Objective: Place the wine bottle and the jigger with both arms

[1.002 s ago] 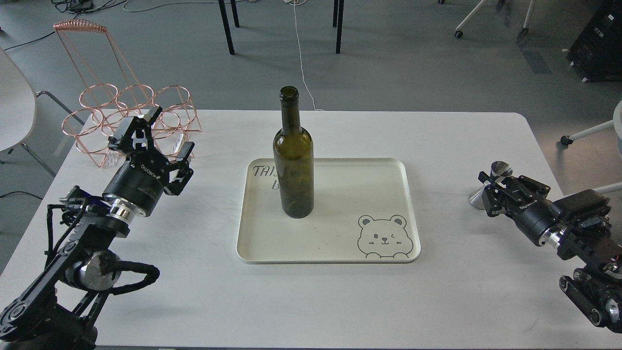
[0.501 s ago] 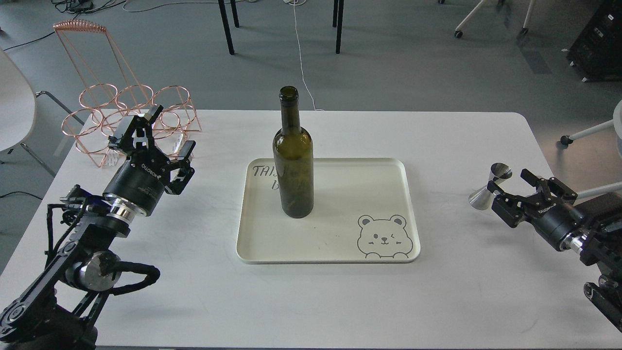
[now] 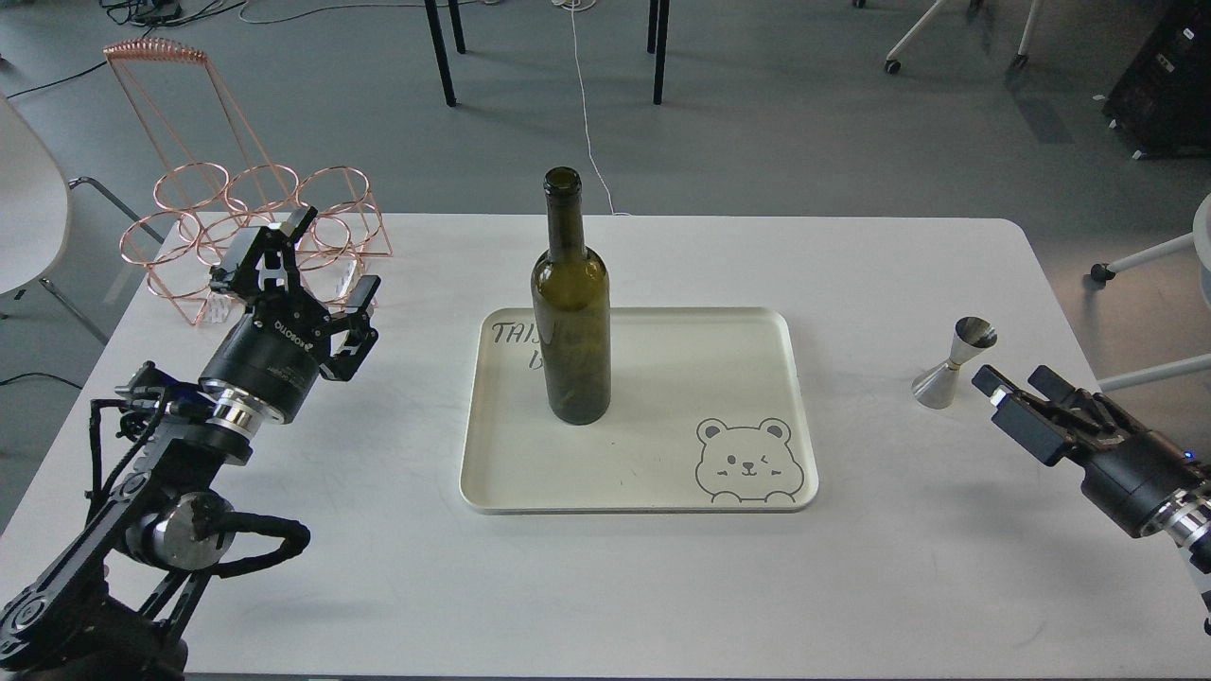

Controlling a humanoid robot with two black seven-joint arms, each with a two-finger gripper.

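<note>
Wine bottle (image 3: 570, 312) stands upright on the tray (image 3: 662, 497), mid-counter (image 3: 605, 586). Jigger (image 3: 954, 363) stands on the counter near the right edge, off the tray. My left end effector (image 3: 303, 274) is open and empty near the back-left corner; my right end effector (image 3: 1017, 397) is open, just beside the jigger, touching nothing. Both look placed.

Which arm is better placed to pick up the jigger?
Right. The right gripper sits open just beside the jigger; the left gripper is across the table, past the wine bottle.
</note>
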